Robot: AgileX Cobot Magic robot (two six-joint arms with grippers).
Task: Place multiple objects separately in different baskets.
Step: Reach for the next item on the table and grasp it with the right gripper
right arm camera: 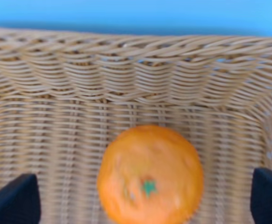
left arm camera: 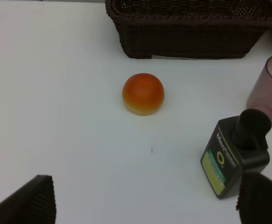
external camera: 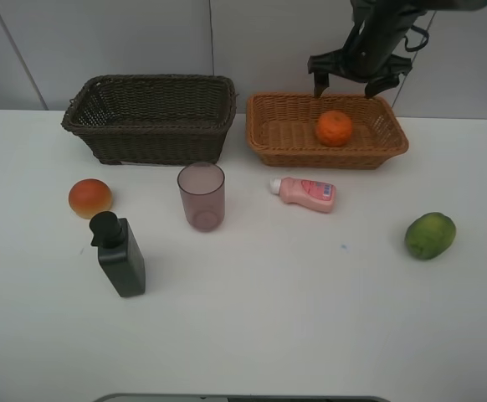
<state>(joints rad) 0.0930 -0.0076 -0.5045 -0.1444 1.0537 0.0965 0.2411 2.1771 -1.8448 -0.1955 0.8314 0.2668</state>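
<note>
The orange tangerine (external camera: 334, 128) lies inside the orange-tan basket (external camera: 270, 144); the right wrist view shows the tangerine (right arm camera: 150, 175) resting on the basket weave (right arm camera: 56, 116). My right gripper (external camera: 347, 85) hangs open and empty above the basket's back rim. The dark brown basket (external camera: 150, 117) holds nothing I can see. On the table lie the orange-red bun (external camera: 89, 198), the mauve cup (external camera: 201, 195), the dark grey pump dispenser (external camera: 120, 255), the pink lotion bottle (external camera: 305, 193) and the green fruit (external camera: 430, 235). My left gripper (left arm camera: 145, 203) is open above the table near the bun (left arm camera: 143, 93) and dispenser (left arm camera: 236, 161).
The white table (external camera: 294, 318) runs to rounded corners at the back. A pale wall stands right behind both baskets. The dark basket (left arm camera: 192, 28) and the cup (left arm camera: 269, 88) show in the left wrist view.
</note>
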